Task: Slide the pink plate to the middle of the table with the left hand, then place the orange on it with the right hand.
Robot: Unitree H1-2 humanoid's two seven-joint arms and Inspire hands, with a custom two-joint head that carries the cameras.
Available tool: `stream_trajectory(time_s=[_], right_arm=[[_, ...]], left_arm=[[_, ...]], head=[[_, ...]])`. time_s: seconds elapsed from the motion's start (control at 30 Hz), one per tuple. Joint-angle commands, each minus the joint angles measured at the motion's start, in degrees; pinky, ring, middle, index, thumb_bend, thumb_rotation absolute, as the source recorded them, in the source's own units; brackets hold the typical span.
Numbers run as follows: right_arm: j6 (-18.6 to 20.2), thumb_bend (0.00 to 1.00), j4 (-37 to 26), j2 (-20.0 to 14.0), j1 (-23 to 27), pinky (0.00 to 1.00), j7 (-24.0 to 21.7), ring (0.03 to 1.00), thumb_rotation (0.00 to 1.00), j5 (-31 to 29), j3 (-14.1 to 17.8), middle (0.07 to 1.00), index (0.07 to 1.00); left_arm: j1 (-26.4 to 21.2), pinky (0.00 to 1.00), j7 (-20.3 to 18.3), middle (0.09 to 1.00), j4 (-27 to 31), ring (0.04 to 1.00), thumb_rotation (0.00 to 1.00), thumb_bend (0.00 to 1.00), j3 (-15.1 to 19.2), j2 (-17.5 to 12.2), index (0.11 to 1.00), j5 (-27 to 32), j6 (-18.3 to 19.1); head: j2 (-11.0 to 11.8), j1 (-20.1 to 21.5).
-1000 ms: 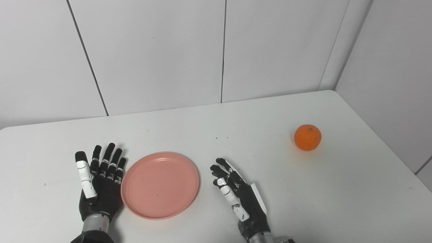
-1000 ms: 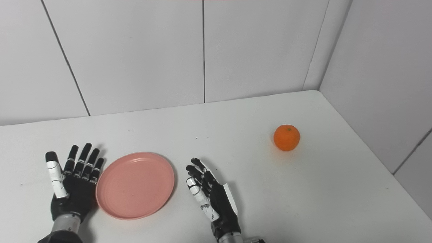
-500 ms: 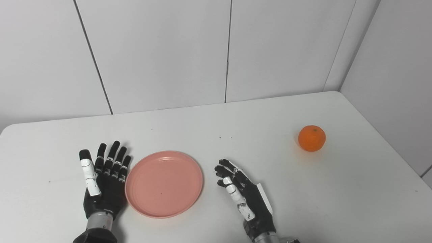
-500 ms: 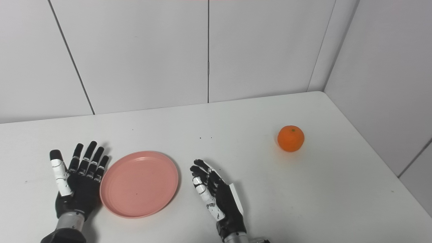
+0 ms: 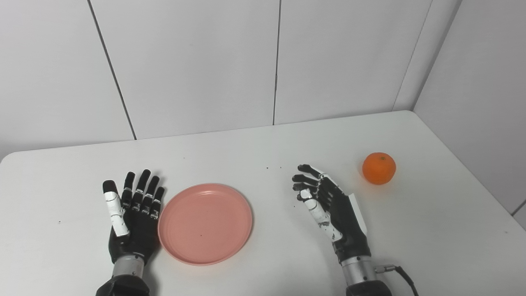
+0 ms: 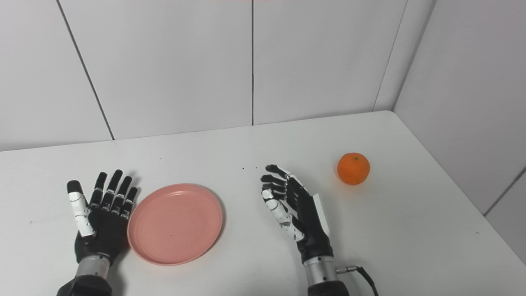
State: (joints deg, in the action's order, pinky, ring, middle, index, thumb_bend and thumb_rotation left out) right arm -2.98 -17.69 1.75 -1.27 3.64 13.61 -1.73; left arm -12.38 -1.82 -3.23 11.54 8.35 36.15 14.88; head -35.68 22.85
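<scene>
a white table (image 5: 254, 152) stands in a corner of seamed white wall panels (image 5: 197, 61).

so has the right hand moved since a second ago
Yes. The right hand has gone forward and to the right, away from the pink plate and nearer the orange, which rests in its place. It is open and not touching it.

One pink plate (image 5: 205, 223), one orange (image 5: 379, 168), and two robot hands, the left hand (image 5: 134, 218) and the right hand (image 5: 333, 209), on one white table (image 5: 246, 152).
</scene>
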Motion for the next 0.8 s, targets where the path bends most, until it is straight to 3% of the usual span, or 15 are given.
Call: stream_trajectory(time_s=[0.0,0.3,0.57,0.63,0.77], right_arm=[[0.75,0.79,-2.69,-1.12,2.11,0.62,0.4,0.708,0.79,1.79,0.77,0.732,0.768],[0.93,0.82,-3.25,-6.87,7.6,0.61,-0.17,0.705,0.8,7.43,3.49,0.742,0.742],[1.28,0.83,-0.28,-13.8,12.32,0.67,0.26,0.732,0.82,15.45,5.76,0.754,0.751],[1.68,0.84,0.45,-15.72,13.55,0.64,0.02,0.719,0.82,17.46,6.23,0.747,0.743],[2.75,0.84,1.37,-18.64,15.28,0.67,-0.06,0.735,0.82,21.77,6.63,0.746,0.68]], left_arm=[[1.73,1.0,1.48,0.921,-2.72,0.94,0.68,0.82,-0.07,0.31,0.983,-1.2,1.98],[1.58,1.0,1.42,0.918,-2.91,0.945,0.68,0.8,-0.05,0.4,0.978,-1.09,2.07],[1.31,1.0,1.35,0.915,-3.33,0.943,0.68,0.81,0.0,0.36,0.981,-1.03,1.95],[1.22,1.0,1.44,0.916,-3.34,0.944,0.68,0.81,0.11,0.34,0.978,-0.94,2.03],[1.13,1.0,1.22,0.922,-3.58,0.947,0.69,0.81,-0.05,0.11,0.99,-1.19,1.94]], head=[[0.12,-0.07],[0.3,-0.02],[0.51,-0.12],[0.53,-0.05],[0.54,0.12]])
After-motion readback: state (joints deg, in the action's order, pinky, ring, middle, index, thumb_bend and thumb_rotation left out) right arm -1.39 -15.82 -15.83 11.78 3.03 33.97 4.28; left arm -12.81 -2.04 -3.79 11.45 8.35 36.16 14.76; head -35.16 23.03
